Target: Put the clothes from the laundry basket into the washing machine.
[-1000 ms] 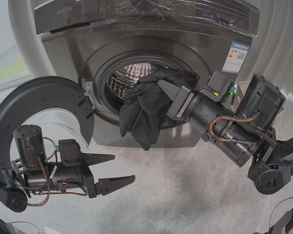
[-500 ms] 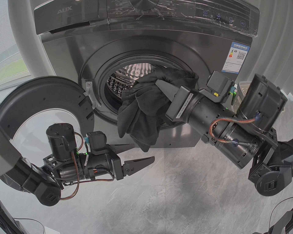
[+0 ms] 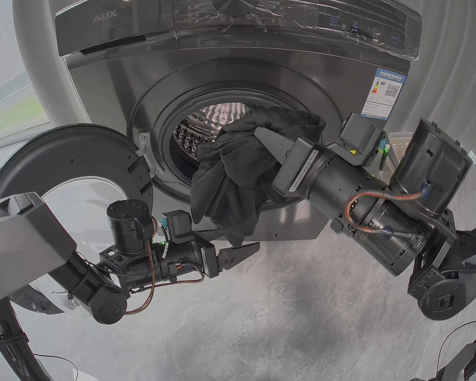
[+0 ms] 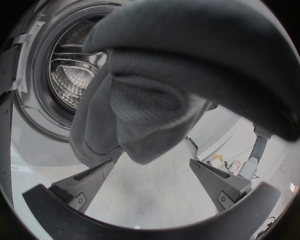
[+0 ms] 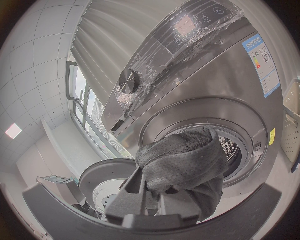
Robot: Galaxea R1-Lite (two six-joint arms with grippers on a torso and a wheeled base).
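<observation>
Head view: the washing machine (image 3: 114, 94) stands front-on with its door (image 3: 74, 158) swung open at 9 o'clock of the drum (image 3: 196, 136) opening. A dark garment (image 3: 238, 173) hangs across the 3 o'clock half of that opening. Its upper folds sit at the mouth and its lower end droops past the 6 o'clock rim.

1. Right gripper (image 3: 260, 134): fingers clamped together on the garment's top fold, at the drum mouth.
2. Left gripper (image 3: 245, 239): fingers spread wide, holding nothing, at 6 o'clock under the garment's hem. Contact with the hem cannot be confirmed.
3. Laundry basket (image 3: 396, 141): at 3 o'clock of the machine, behind the right arm. Its contents cannot be determined.

The left wrist view adds the drum's interior: perforated steel wall and one paddle. The right wrist view adds the perforated basket wall (image 5: 292, 118) and the dial (image 5: 128, 81).

A printed label (image 3: 383, 94) with coloured bars and a square code sits at 2 o'clock of the opening. The control panel (image 3: 297, 20) carries icons under clear film.
</observation>
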